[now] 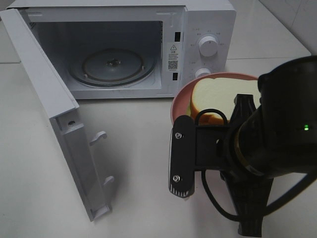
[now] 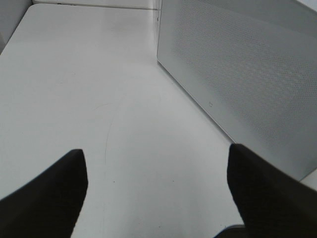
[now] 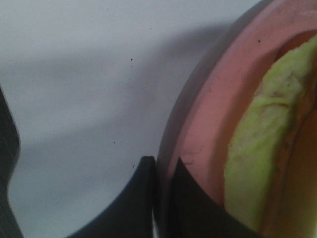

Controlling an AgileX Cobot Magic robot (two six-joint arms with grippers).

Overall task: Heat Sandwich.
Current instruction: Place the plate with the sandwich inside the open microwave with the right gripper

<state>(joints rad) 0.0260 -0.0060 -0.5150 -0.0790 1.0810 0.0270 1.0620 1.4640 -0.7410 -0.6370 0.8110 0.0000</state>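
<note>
From my station, the high camera showed the white microwave (image 1: 208, 20) sitting toward 12 o'clock on the pale table (image 1: 133, 163). Its door (image 1: 54, 114) was swung wide open and reached from 10 down to 7 o'clock.

The left gripper (image 2: 156, 151) was outside that view. Through its own wrist camera I saw its two dark fingers (image 2: 49, 193) spread well apart, with the table showing between them, so it was released. Near it stood a white perforated panel (image 2: 247, 84). I could not tell whether that was the door or a side wall of the oven.

Inside the cavity, the glass turntable (image 1: 111, 67) lay at about 11 o'clock. Further right, two round knobs (image 1: 208, 46) sat one above the other on the control panel at 1 o'clock.

In front of the lower knob, at about 2 o'clock, was the pink plate (image 1: 181, 99), outside the oven. The sandwich (image 1: 218, 99) lay on it with its pale top slice facing up. The right arm (image 1: 282, 124) filled the view from 3 to 5 o'clock and hid the near part of the plate.

In its wrist camera the right gripper (image 3: 162, 168) was clenched on the plate's rim, with one fingertip (image 3: 143, 198) outside the rim and the other inside. The sandwich's yellowish-green filling sat just beside the inner one. I could not tell whether the plate rested on the table or hung above it.
</note>
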